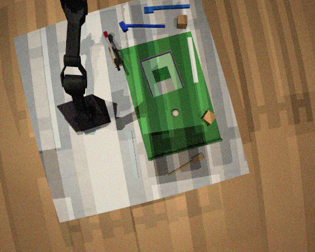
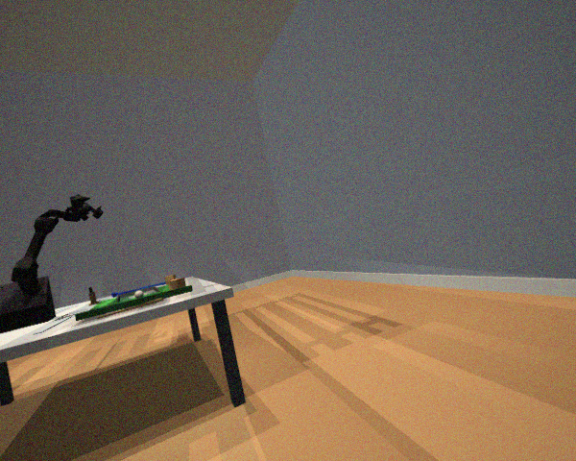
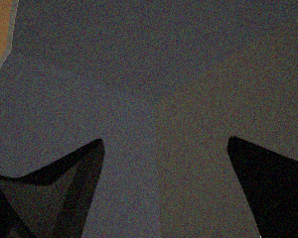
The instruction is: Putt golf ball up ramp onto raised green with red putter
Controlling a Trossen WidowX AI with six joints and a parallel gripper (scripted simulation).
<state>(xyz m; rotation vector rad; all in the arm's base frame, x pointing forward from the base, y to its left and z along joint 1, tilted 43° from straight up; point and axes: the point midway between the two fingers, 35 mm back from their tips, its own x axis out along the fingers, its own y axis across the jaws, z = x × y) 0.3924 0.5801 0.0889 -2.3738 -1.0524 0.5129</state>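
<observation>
While pincer (image 3: pixel 165 192) gapes, red putter (image 1: pixel 112 50) thin, flat beside green (image 1: pixel 163 89)

No writing, label, brand, number or sign can be read in any of the 3 views. The desk (image 1: pixel 97 168), the green mat (image 1: pixel 179 127), the clubs, the blocks and the ball carry only plain colour, and the wall seen from the wrist view is bare of marks.
</observation>
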